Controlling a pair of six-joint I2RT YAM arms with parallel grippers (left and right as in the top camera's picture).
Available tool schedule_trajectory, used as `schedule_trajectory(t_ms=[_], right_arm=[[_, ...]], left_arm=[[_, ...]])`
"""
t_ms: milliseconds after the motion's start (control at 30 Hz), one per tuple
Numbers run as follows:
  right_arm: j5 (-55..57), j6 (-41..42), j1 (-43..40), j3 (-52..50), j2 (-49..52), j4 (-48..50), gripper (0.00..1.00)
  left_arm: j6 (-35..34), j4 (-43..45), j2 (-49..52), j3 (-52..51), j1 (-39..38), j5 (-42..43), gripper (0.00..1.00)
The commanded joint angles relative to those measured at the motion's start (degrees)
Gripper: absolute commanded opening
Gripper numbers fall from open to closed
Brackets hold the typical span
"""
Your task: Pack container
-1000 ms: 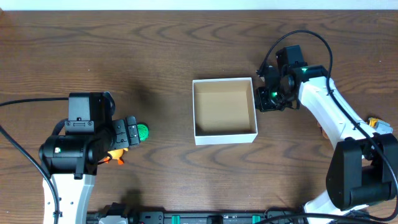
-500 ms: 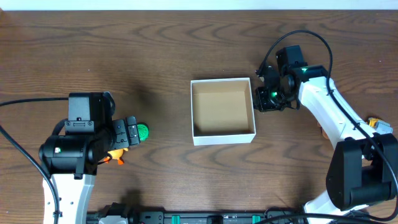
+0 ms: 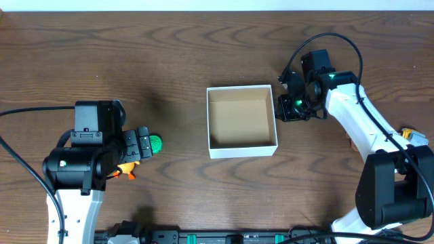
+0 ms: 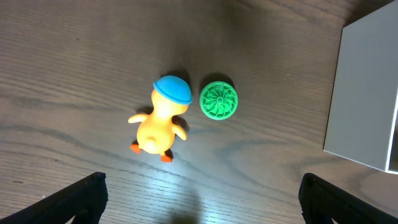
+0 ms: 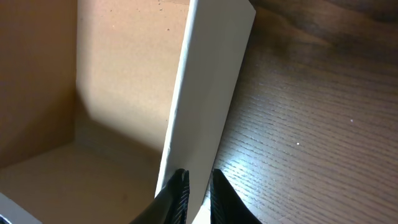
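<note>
Overhead view of a dark wood-grain table [image 3: 176, 61] with two robot arms. The container [image 3: 243, 150], a small square shallow cardboard box with white walls and a tan-brown inside, stands open-side up near the middle of the table.

The right gripper [image 3: 282, 110] sits at the container's right wall, at about 2 o'clock from the box's centre. In the right wrist view, the right gripper [image 5: 198, 200] has its two dark fingers [image 5: 178, 194] drawn close together with nothing pinched between them, both fingers outside the box at the outer face of its white wall.

The left gripper [image 3: 142, 145] hangs over the table at about 9 o'clock from the container, well apart from it. In the left wrist view, the left gripper [image 4: 202, 200] is spread wide and holds nothing, with one fingertip at each lower corner of the picture. Between them, on the table, lies a yellow duck toy [image 4: 160, 124] with a blue cap and orange feet. A green ridged disc [image 4: 218, 99] lies just beside the cap, at about 2 o'clock from the duck. The container's white outer wall [image 4: 367, 93] shows at 3 o'clock in that view, apart from both toys.
</note>
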Motion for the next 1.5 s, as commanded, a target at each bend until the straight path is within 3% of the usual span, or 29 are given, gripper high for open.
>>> schedule_trajectory(t_ms=[0, 1233, 1467], right_arm=[[-2.1, 0.2, 0.6, -0.3, 0.2, -0.1, 0.15], [-5.6, -1.1, 0.6, -0.3, 0.2, 0.0, 0.16], [10.7, 5.9, -1.8, 1.9, -1.0, 2.1, 0.24]], left_arm=[[-0.3, -0.2, 0.2, 0.9, 0.3, 0.0, 0.98], [-0.3, -0.2, 0.2, 0.9, 0.3, -0.1, 0.98], [-0.3, 0.7, 0.2, 0.9, 0.3, -0.1, 0.98]])
